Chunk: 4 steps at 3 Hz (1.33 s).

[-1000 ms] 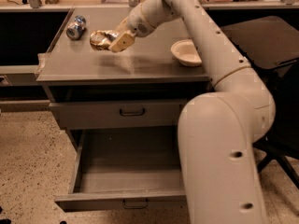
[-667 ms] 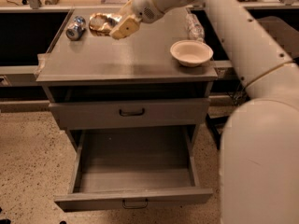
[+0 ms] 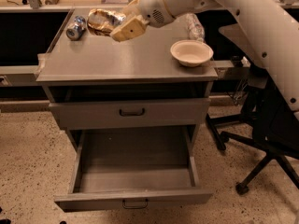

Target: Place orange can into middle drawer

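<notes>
The orange can [image 3: 103, 21], crushed and shiny gold-orange, is held in my gripper [image 3: 122, 23] above the back left of the grey cabinet's top [image 3: 121, 59]. The gripper's tan fingers [image 3: 128, 29] are shut on the can, and the white arm reaches in from the upper right. The middle drawer [image 3: 133, 171] is pulled open and empty, with a small dark handle [image 3: 135, 203] on its front. The drawer above it [image 3: 131, 113] is shut.
A bluish-silver can [image 3: 75, 27] lies at the back left of the top. A white bowl [image 3: 191, 52] sits at the right, with a clear plastic bottle [image 3: 195, 28] behind it. A black office chair [image 3: 261, 139] stands to the right on the speckled floor.
The gripper with the orange can has risen off the cabinet top. The arm has swung.
</notes>
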Each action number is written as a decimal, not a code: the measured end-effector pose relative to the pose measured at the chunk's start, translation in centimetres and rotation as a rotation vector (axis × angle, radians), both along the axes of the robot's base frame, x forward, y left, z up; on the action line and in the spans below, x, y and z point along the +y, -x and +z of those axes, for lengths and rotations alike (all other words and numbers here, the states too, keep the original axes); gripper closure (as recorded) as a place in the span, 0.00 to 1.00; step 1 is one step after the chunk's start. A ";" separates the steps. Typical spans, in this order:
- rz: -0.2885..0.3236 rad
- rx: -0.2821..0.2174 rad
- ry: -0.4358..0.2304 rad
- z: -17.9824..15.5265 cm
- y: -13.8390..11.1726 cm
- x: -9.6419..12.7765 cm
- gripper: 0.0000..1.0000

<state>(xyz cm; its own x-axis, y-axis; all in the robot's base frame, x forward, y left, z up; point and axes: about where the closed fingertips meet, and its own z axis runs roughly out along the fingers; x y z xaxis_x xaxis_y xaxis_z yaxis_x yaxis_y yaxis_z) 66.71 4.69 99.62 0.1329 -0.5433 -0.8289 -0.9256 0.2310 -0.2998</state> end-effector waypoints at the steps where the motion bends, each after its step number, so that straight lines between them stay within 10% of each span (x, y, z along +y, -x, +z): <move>1: 0.053 0.011 0.008 -1.5 1.4 1.9 1.00; 4: 0.147 0.234 0.341 -15.5 13.6 4.7 1.00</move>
<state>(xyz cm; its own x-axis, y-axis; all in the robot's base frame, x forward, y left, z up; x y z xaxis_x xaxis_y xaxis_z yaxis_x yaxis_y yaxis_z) 53.14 9.39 84.08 0.0592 -0.7804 -0.6224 -0.9933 0.0163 -0.1148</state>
